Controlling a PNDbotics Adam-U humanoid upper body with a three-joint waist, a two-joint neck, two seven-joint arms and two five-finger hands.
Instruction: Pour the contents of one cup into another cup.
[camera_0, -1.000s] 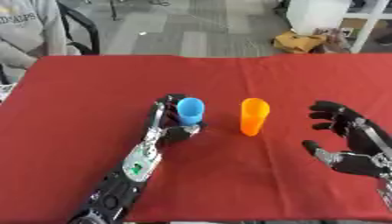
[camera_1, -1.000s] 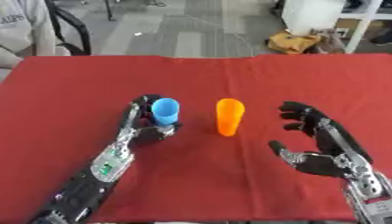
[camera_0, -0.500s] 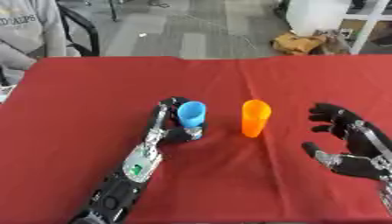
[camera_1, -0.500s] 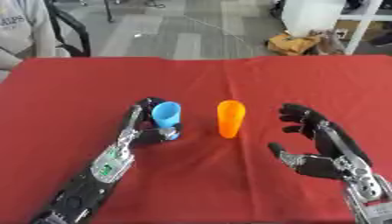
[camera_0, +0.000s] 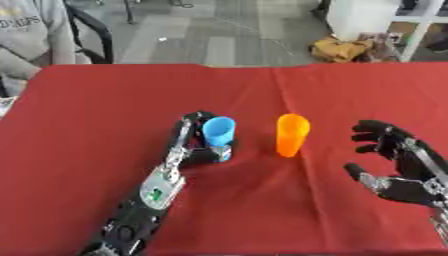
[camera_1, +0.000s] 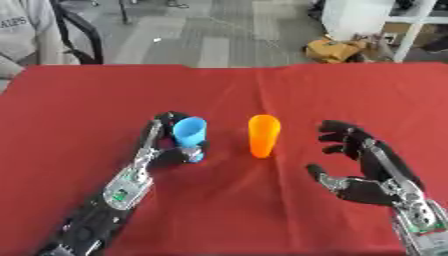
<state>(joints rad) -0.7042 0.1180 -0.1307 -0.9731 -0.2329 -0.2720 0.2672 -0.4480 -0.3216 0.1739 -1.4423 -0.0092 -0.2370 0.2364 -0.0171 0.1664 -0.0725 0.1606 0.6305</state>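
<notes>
A blue cup (camera_0: 219, 134) stands near the middle of the red table (camera_0: 105, 110), tilted slightly toward the left. My left hand (camera_0: 198, 145) is shut on it, fingers wrapped round its lower part. An orange cup (camera_0: 291, 135) stands upright a short way to the right of it, touched by nothing. My right hand (camera_0: 395, 165) hovers open to the right of the orange cup, palm turned toward it, fingers spread, with a gap between them.
The red table's far edge (camera_0: 219, 65) borders a grey floor. A person in a grey top (camera_0: 35, 35) sits at the far left corner beside a chair. A brown bag (camera_0: 346, 50) lies on the floor beyond.
The blue cup has tipped a little away from the orange cup in my left hand. My right hand has barely moved.
</notes>
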